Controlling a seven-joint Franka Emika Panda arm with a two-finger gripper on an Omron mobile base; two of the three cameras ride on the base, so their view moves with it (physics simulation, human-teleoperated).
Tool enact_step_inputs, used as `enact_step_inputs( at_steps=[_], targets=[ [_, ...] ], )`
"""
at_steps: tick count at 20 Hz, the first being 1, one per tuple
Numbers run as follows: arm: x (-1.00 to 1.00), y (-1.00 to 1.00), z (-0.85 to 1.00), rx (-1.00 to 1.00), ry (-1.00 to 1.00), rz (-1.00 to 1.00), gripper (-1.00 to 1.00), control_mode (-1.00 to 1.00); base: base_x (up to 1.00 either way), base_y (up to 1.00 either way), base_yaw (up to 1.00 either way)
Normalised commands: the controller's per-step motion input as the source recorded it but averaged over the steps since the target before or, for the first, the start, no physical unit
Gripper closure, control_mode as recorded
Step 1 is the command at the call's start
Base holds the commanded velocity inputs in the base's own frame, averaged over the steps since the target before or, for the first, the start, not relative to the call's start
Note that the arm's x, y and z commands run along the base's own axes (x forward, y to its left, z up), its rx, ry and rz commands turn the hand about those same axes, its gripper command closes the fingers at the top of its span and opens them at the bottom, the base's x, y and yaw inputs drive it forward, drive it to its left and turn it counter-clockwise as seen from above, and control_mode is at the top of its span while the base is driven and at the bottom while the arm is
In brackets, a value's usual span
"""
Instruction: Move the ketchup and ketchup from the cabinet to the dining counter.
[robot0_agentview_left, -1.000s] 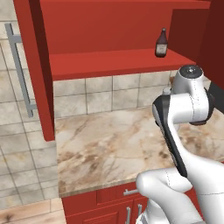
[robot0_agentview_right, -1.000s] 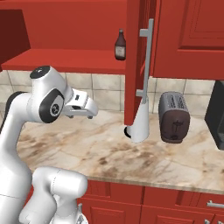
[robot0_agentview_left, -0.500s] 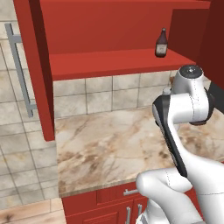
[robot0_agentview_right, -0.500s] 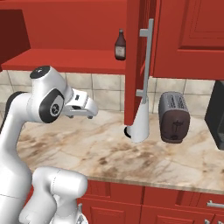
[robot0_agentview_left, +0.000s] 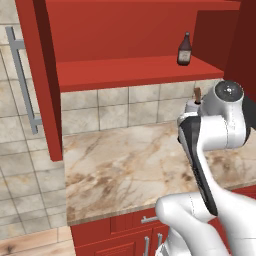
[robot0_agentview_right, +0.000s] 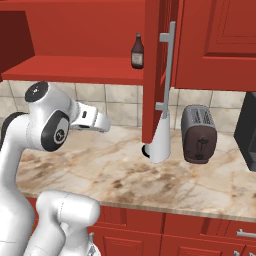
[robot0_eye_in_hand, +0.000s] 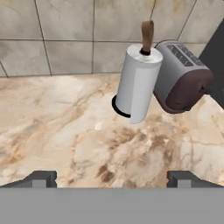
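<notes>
White arm bent low over the worktop (robot0_eye_in_hand: 65, 127), gripper (robot0_eye_in_hand: 111, 177) spread wide, holding nothing

The robot arm (robot0_agentview_left: 215, 150) was glossy white, built of rounded, tube-like segments. Its joints were dark grey to black, with a black band running along one link. A round grey cap with a small centre mark closed the elbow joint. Two small dark grey fingertips (robot0_eye_in_hand: 41, 178) ended the hand.

Paper-towel roll (robot0_eye_in_hand: 136, 85) stands just beside toaster (robot0_eye_in_hand: 182, 77) on worktop (robot0_eye_in_hand: 65, 127).
</notes>
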Motion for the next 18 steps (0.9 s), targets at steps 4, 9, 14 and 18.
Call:
enact_step_inputs(
  at_steps=[4,9,14,18],
  targets=[
    [-0.01,0.03,0.24,0.02,-0.42,0.00,-1.00,-1.00,0.00,0.00,0.00],
    [0.00,0.00,0.36,0.07,-0.26,0.00,-1.00,-1.00,0.00,0.00,0.00],
    [0.01,0.00,0.54,0.13,0.00,0.00,-1.00,-1.00,0.00,0.00,0.00],
    [0.00,0.00,0.56,0.09,0.05,0.00,-1.00,-1.00,0.00,0.00,0.00]
  ],
)
